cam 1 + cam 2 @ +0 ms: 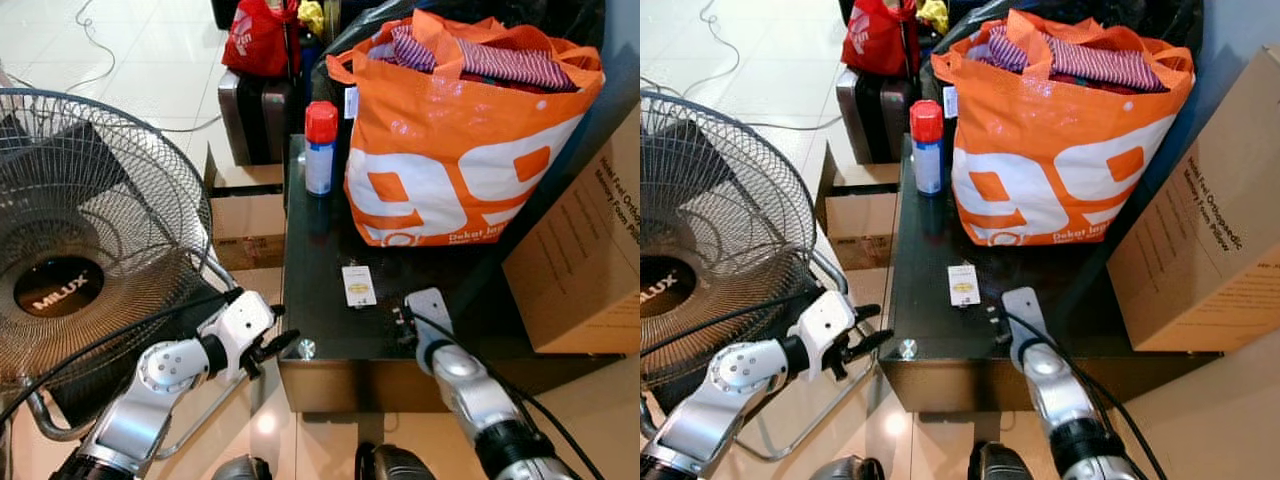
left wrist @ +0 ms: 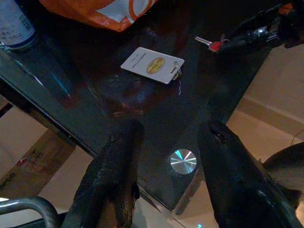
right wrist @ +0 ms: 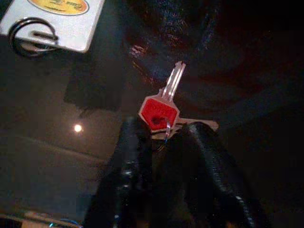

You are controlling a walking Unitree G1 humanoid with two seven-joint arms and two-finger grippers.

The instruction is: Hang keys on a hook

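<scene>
A: From the head, what's on the desk (image 1: 330, 340)?

B: An orange bag (image 1: 455, 140) at the back edge, a spray can (image 1: 320, 148) at the back left corner, and a white key tag (image 1: 358, 286) nearer the front edge. The right gripper (image 1: 404, 320) sits on the glass just right of the tag; the left gripper (image 1: 272, 345) hovers off the front left corner, beside a fan (image 1: 90, 240).

A: Left wrist view?

B: Jaws spread wide and empty over that corner, above a round metal stud (image 2: 183, 161).

A: Right wrist view?

B: Jaws pinched narrow on the ring of a red-headed key (image 3: 161, 107), its blade lying on the dark glass.
</scene>
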